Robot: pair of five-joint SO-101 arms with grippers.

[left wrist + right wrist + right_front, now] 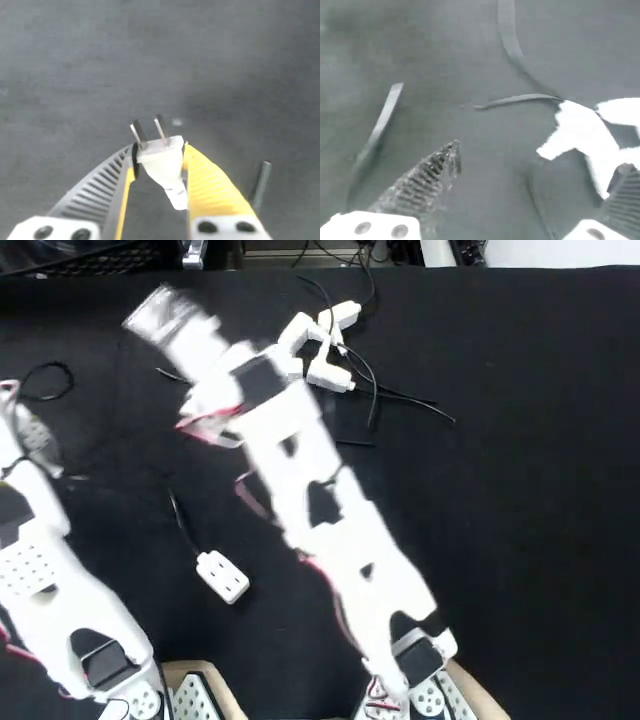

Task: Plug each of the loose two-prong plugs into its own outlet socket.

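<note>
Above the dark table (75,60), the left gripper (160,150) pinches a two-prong plug (162,161) by its body, leaving the prongs (161,131) free for plugging in. The right gripper (537,165) gapes empty beside white cord ends (580,132).

Socket block (222,576) at the bench (520,460) front, more sockets (335,375) behind it to the right, one plug (162,161) in the left claw (160,149)

High cam looks down on table (520,540); wrist cams v close to it
</note>
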